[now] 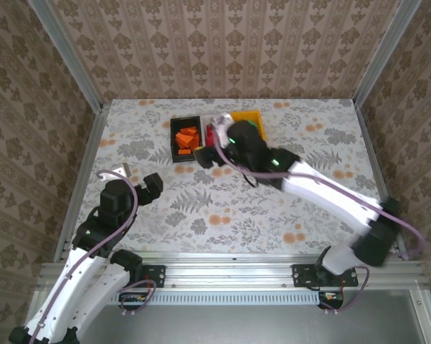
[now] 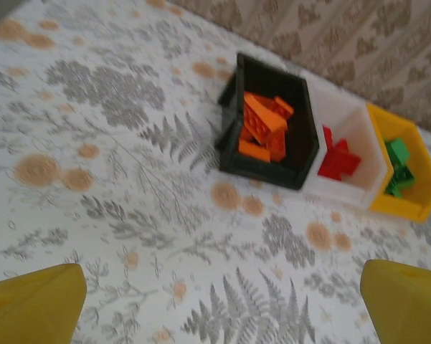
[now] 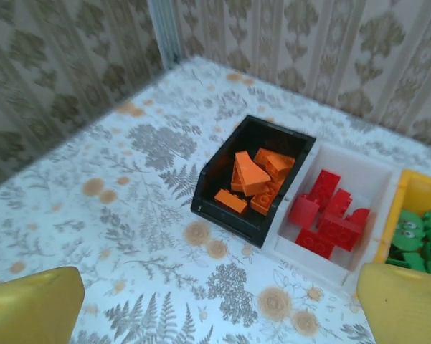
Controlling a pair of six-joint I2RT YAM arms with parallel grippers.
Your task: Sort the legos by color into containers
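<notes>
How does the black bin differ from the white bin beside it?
The black bin holds orange bricks; the white bin holds red bricks. The black bin stands at the end of the row; the white bin stands in the middle, between it and the yellow bin. Both are open and rectangular, look about equal in size, and stand side by side.

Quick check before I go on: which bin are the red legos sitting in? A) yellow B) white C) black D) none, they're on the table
B: the red legos lie in the white bin, between the black bin and the yellow bin.
</notes>
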